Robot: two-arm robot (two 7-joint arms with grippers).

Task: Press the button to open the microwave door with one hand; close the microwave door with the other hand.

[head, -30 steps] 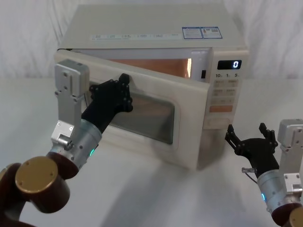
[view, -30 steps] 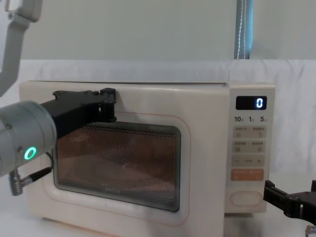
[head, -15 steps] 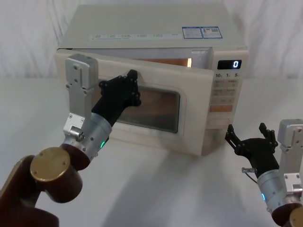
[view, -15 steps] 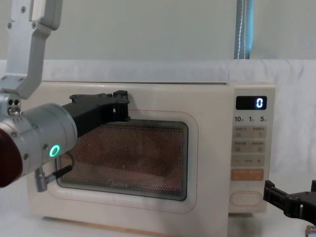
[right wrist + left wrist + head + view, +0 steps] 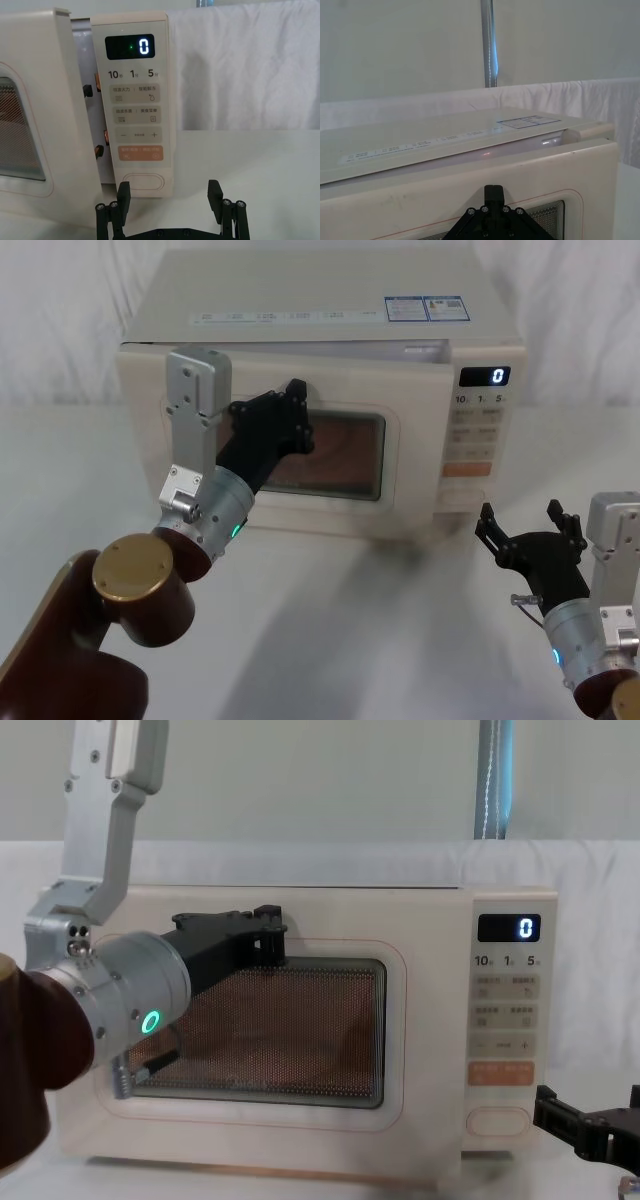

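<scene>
The cream microwave door [image 5: 405, 480] with its dark window stands almost shut. In the right wrist view a narrow gap still shows between the microwave door [image 5: 35, 125] and the control panel. My left gripper [image 5: 293, 412] is shut, its tip pressed against the upper door frame [image 5: 400, 1050], above the window. The left wrist view shows that left gripper [image 5: 493, 194] against the door [image 5: 410, 202]. The wide cream button [image 5: 144, 181] sits at the panel's bottom [image 5: 497, 1121]. My right gripper [image 5: 169, 194] hovers open just in front of the button and below it, apart from it [image 5: 520, 532].
The microwave [image 5: 330, 290] stands on a white-covered table [image 5: 380, 620] with a white curtain behind. The panel has a display reading 0 [image 5: 142, 47], small keys and an orange button [image 5: 141, 153]. Bare tabletop lies in front of the microwave and to both sides.
The door has swung from partly open to nearly shut. My left gripper moved forward and to the right with it, staying pressed on it. The right gripper has not moved.
</scene>
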